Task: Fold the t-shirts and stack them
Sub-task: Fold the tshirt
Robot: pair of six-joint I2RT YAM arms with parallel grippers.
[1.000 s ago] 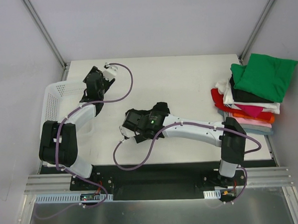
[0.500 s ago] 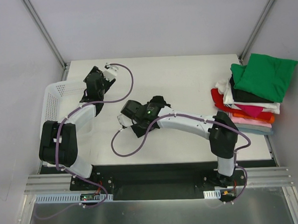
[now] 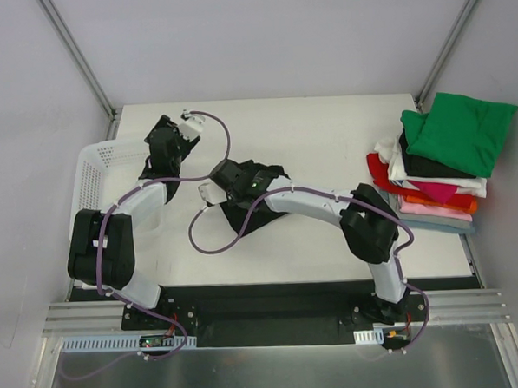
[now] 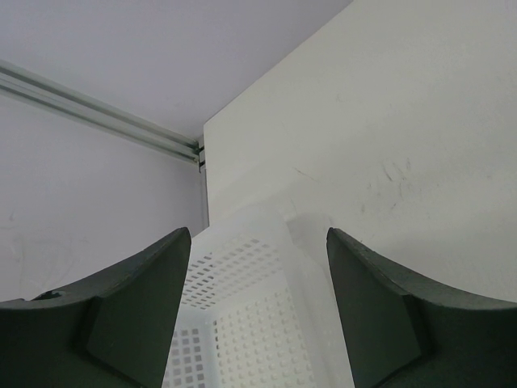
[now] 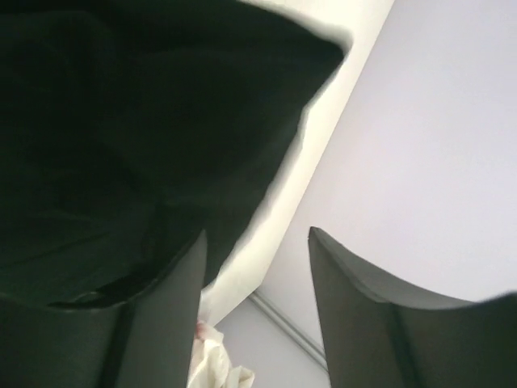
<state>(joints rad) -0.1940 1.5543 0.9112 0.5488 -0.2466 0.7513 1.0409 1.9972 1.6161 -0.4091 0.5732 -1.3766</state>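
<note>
Near the middle of the table, under the wrist of your right arm, lies the black shirt. It is bunched rather than flat, and from above only dark patches of it show on either side of the arm. What shows is plain black cloth, and no lettering can be made out on it from these angles.

Your right pincer sits just over that shirt with its fingers parted and nothing held between them. In its wrist view the black cloth fills the upper left and runs behind one finger. You cannot tell whether it touches that finger. The gap between the fingers shows the pale table edge and the wall beyond.

Well apart from this, at the table's right edge, you have the stack of folded shirts. The green shirt is on top, reaching out past the edge. Below it come layers of black, white, red, pink and orange, with a pale blue one at the bottom. No label on them is legible.

On the opposite side, your left pincer hangs above the far corner of the white mesh basket. Its fingers are spread and it grips nothing. The basket stands at the table's left edge, and its perforated walls show clearly between those fingers.
</note>
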